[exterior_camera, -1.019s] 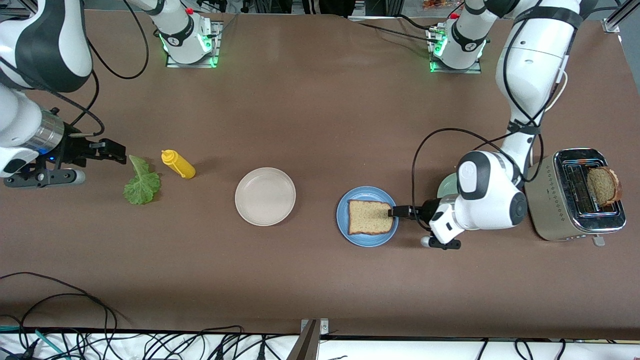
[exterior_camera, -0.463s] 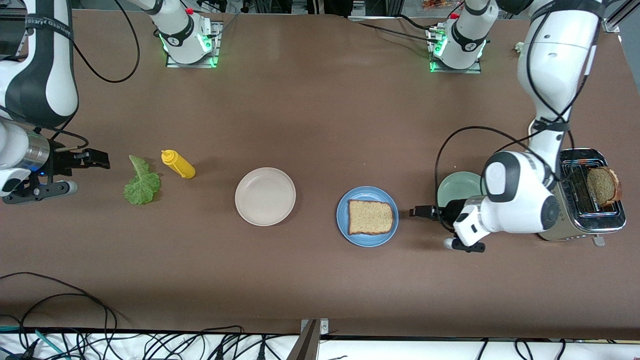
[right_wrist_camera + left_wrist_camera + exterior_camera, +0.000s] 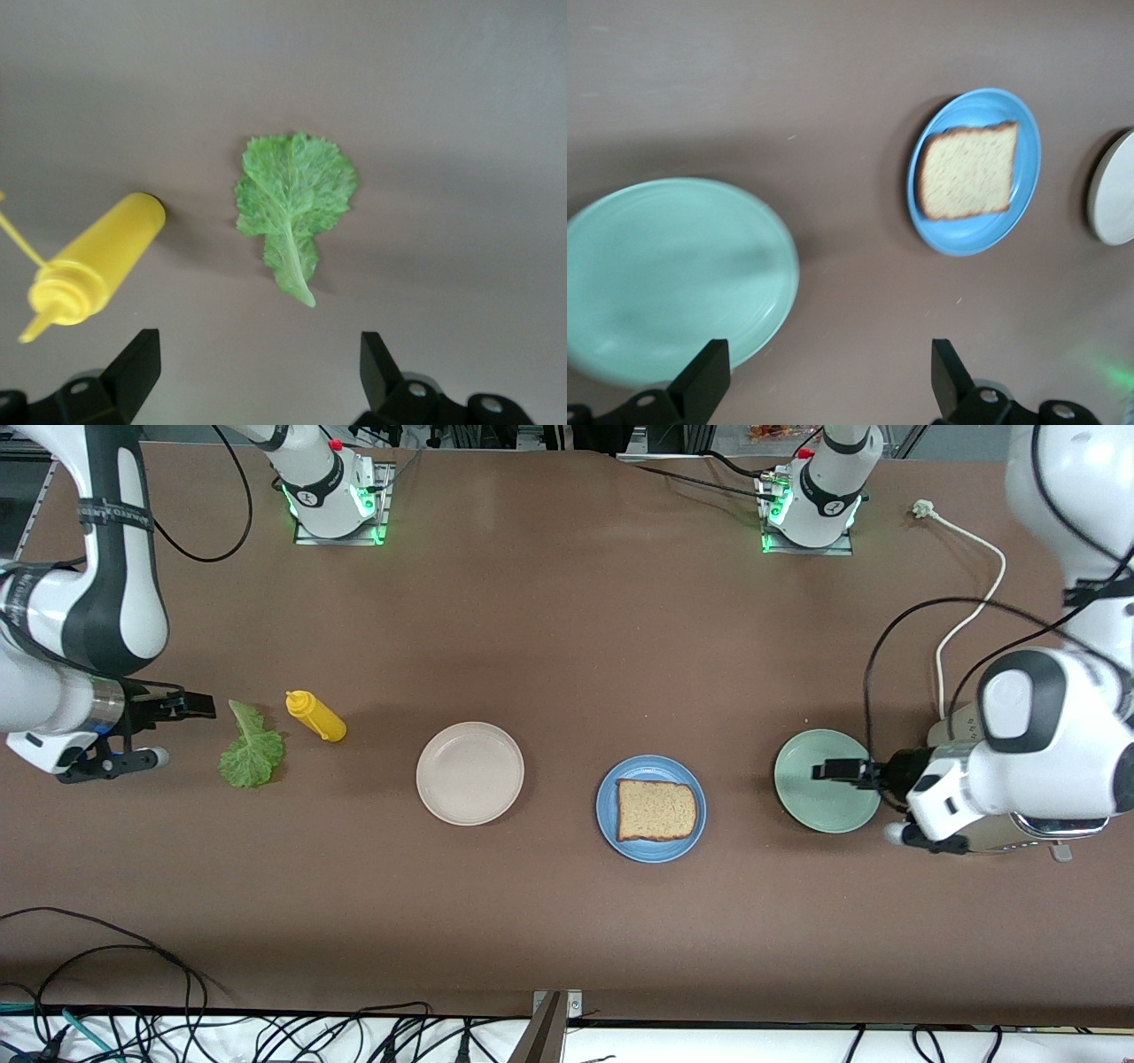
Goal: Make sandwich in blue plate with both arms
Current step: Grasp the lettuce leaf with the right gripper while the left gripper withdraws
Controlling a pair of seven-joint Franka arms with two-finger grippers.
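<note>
Currently, right gripper (image 3: 202, 706) is hovering by the lettuce (image 3: 252, 749), jaws apart, empty. One brown, dark-crusted bread slice (image 3: 655, 810) is lying flat in the blue plate (image 3: 609, 824) mid-table; lettuce and top slice are judged outstanding. Left gripper (image 3: 831, 770) is hanging over the green plate (image 3: 824, 806), jaws apart, empty.

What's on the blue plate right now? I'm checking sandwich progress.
One bread slice lies flat on the blue plate, nothing on top. The plate's middle beneath it is covered.

Bread slice (image 3: 655, 810) on plate (image 3: 651, 851), lettuce leaf (image 3: 252, 749) beside bottle (image 3: 316, 716)
</note>
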